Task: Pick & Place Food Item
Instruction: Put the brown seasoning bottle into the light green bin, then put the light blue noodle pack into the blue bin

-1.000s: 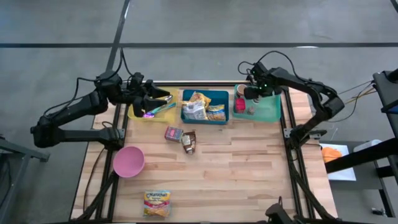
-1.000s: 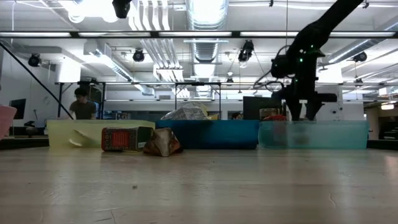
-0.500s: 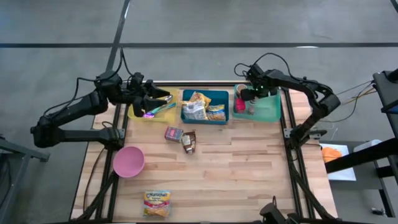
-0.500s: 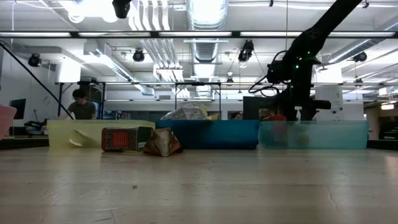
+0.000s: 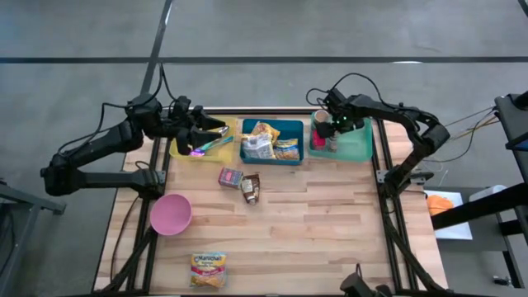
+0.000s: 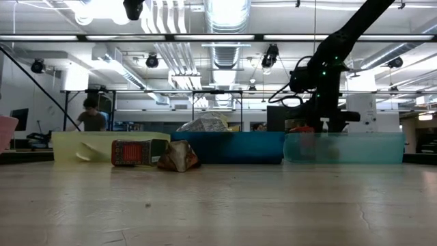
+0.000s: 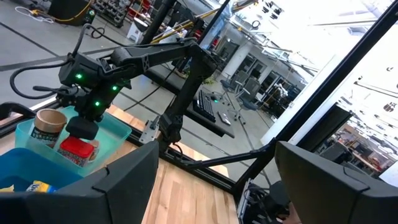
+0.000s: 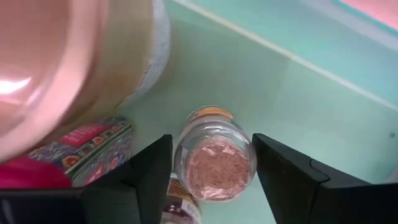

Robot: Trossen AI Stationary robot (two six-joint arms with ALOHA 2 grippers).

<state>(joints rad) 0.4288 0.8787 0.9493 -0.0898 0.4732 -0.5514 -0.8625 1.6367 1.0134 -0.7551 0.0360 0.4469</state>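
My right gripper (image 8: 214, 163) stood half-open astride the jar (image 8: 214, 163), gripping nothing; a nudge could topple it.

Wooden table (image 5: 330, 231) with a pink bowl (image 5: 171, 214) near its left edge and a yellow noodle packet (image 5: 207, 270) at the near edge. Beyond the table, a person (image 6: 89, 114) in the room under ceiling lights (image 6: 225, 14).
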